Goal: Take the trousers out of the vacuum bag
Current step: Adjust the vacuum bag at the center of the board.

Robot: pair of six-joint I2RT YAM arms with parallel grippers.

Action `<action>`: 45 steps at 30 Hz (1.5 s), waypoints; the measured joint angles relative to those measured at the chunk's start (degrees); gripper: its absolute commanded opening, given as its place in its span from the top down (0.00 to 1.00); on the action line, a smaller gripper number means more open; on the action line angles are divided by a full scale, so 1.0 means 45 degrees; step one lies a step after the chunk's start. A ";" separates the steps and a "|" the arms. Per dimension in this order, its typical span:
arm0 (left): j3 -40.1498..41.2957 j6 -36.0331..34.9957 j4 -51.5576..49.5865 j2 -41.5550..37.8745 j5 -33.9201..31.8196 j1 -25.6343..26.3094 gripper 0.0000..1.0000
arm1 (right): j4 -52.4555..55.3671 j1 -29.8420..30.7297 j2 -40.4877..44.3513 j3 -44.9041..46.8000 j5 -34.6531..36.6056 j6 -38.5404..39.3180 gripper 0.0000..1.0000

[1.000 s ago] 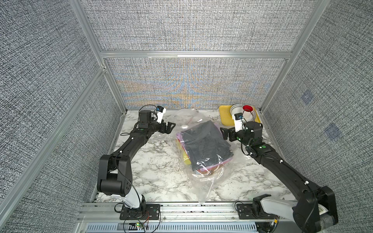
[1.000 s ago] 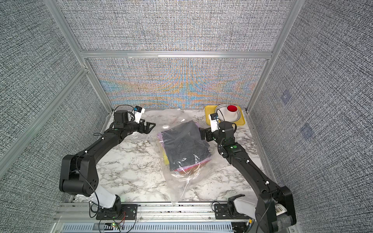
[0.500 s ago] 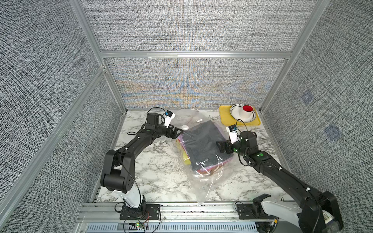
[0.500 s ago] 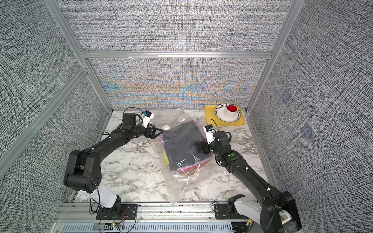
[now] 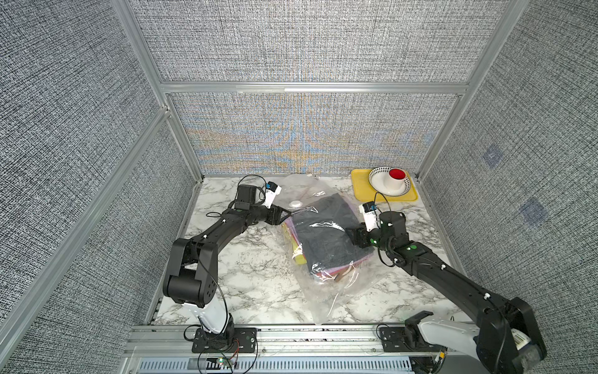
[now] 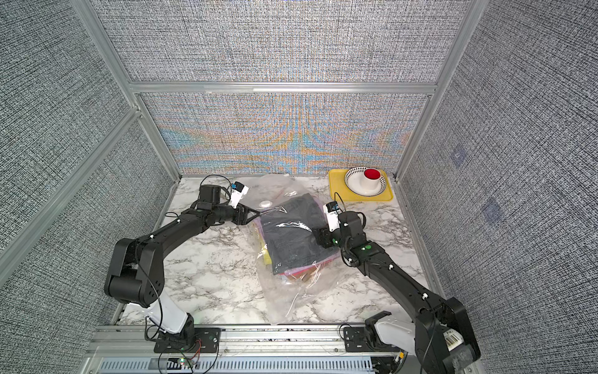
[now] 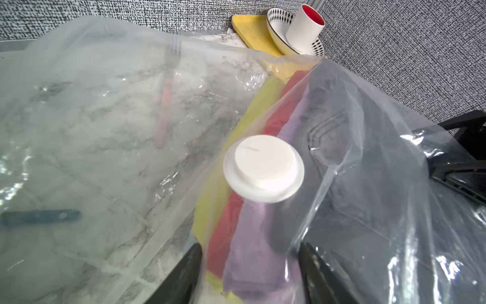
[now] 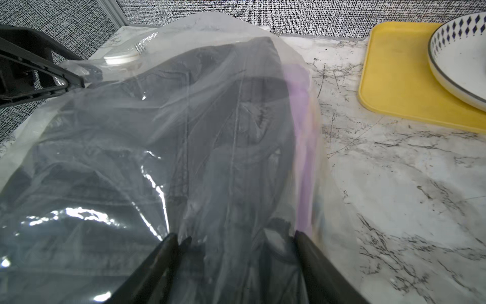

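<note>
Nothing's out yet: the trousers [image 5: 323, 233] sit stacked inside the vacuum bag [image 5: 326, 291] on the surface [image 5: 252, 275]. My left pincer [image 7: 249, 246] and right pincer [image 8: 235, 237] straddle it, prongs apart; I can't tell if they grip.

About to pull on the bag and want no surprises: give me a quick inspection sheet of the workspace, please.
Surface: marble table, no spills seen.
Job's things: vacuum bag lies mid-table, valve up; trousers stacked inside, dark grey on top.
Clutter: yellow tray, far right corner, holding bowl with cup.
Grippers: left gripper and right gripper straddle opposite bag edges, jaws apart; grip unclear.
Cables: wrist cables loop free of the bag.
Surroundings: grey panel walls; red-handled fork and blue-handled utensil seen through the bag.
</note>
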State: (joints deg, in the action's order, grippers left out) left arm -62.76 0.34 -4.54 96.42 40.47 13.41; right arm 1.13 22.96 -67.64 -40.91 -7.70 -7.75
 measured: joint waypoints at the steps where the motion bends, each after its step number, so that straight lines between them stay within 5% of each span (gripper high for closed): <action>1: 0.0000 0.0034 -0.0039 0.0000 0.0010 0.0000 0.78 | -0.0010 0.0019 -0.0015 -0.0015 0.0000 0.0000 0.56; 4: -0.0005 0.0073 -0.0087 0.0000 0.0301 0.0039 0.96 | -0.0029 0.0107 -0.0063 -0.0107 -0.0049 0.0005 0.78; 9: -0.0219 0.0350 -0.0340 -0.0049 0.0447 0.0068 1.00 | 0.0063 0.0476 -0.0078 -0.0306 -0.0024 -0.0005 1.00; 15: -0.1273 0.0379 -0.1404 -0.0073 -0.0466 0.0058 1.00 | 0.0714 0.2021 -0.0146 -0.0680 0.0738 -0.0010 1.00; 22: -0.3361 0.0384 -0.3099 0.0578 -0.1583 0.0058 1.00 | 0.0967 0.5294 -0.1001 -0.1554 0.1724 -0.0913 1.00; 29: -0.5935 0.0228 -0.5144 0.2181 -0.1588 0.0058 1.00 | -0.0495 0.7747 -0.3123 -0.2628 0.3016 -0.2633 1.00; 36: -0.8223 0.0073 -0.6698 0.3628 -0.1676 -0.0058 1.00 | -0.1545 0.8830 -0.5761 -0.4779 0.4027 -0.4138 1.00; 41: -0.9656 0.0073 -0.7791 0.4478 -0.1617 -0.0141 1.00 | -0.1549 0.8952 -0.6441 -0.5615 0.4328 -0.4566 0.82; 45: -0.9748 0.0083 -0.7864 0.4367 -0.1617 -0.0199 0.40 | -0.1078 0.8986 -0.6042 -0.5736 0.4279 -0.4163 0.54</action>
State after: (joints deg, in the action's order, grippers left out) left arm -106.63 0.71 -39.92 116.07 33.19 12.51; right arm -3.73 63.40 -94.83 -66.72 11.55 -26.48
